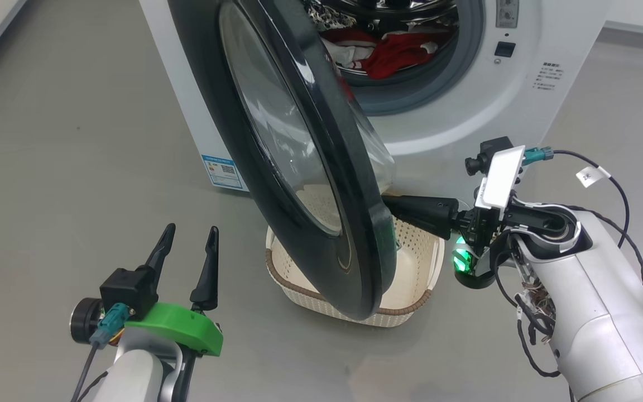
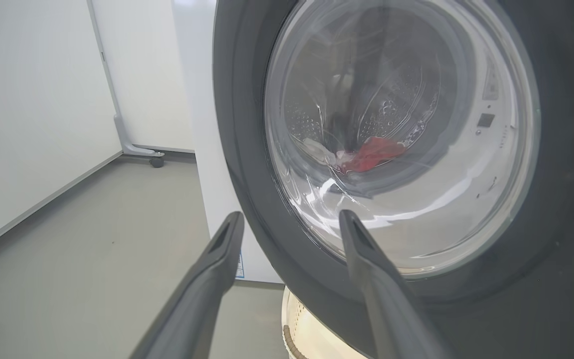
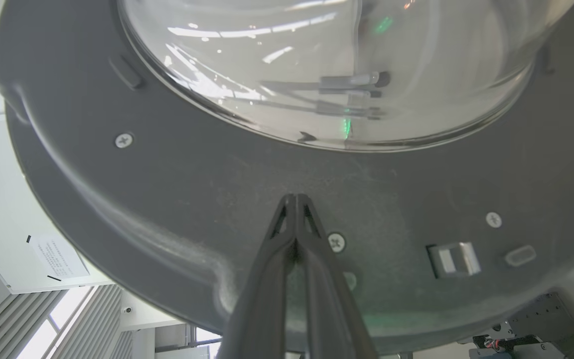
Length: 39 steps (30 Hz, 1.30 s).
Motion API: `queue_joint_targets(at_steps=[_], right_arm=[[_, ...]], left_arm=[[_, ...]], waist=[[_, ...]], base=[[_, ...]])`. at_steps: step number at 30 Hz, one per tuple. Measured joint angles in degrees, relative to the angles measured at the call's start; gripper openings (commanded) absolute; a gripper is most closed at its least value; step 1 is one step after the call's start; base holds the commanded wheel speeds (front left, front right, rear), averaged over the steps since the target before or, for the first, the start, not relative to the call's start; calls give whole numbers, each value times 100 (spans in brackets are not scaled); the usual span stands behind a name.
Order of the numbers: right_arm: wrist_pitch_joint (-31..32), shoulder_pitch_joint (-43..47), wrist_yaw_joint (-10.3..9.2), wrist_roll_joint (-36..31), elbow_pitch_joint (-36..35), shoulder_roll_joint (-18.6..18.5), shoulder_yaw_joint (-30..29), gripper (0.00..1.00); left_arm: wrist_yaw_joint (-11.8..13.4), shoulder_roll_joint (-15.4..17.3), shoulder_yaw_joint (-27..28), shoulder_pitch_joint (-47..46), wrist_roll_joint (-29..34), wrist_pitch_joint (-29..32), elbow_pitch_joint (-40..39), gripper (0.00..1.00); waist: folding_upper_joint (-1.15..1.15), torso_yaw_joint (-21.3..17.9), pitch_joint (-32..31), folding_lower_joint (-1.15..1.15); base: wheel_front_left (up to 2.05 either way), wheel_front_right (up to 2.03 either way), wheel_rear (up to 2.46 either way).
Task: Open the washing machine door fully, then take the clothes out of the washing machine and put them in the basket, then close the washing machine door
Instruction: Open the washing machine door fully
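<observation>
The washing machine door [image 1: 293,151] stands partly open, its black ring and glass bowl swung out over the basket [image 1: 411,273]. My right gripper [image 1: 394,207] is shut, its fingertips pressed against the door's inner grey face [image 3: 247,199] just below the glass bowl [image 3: 327,65]. My left gripper [image 1: 192,235] is open and empty, low on the left, in front of the door's outer side [image 2: 401,134]. Red and white clothes [image 1: 388,50] lie in the drum of the washing machine [image 1: 466,106]. Through the glass, the clothes [image 2: 371,153] show as a red patch.
The cream basket sits on the grey floor under the door's lower edge, partly hidden by it. A blue sticker [image 1: 222,172] marks the machine's left side. A white wall panel on wheels [image 2: 137,99] stands to the far left.
</observation>
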Motion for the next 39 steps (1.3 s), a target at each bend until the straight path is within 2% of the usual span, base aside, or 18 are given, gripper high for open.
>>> queue_joint_targets(at_steps=[11,22,39], right_arm=[[-22,98,-3,76,-80,43,224,0],[-285,261,11,327,-141,76,115,0],[-1044,1048,194,839,-493,81,-902,0]], left_arm=[[-22,4,37,50,0,0,-31,100],[-21,7,149,154,2,0,-62,100],[-21,11,205,276,165,0,-92,100]], waist=[[0,96,-66,0],[0,52,-123,0],[0,-332,-213,0]], base=[[0,0,0],[0,0,0],[0,0,0]])
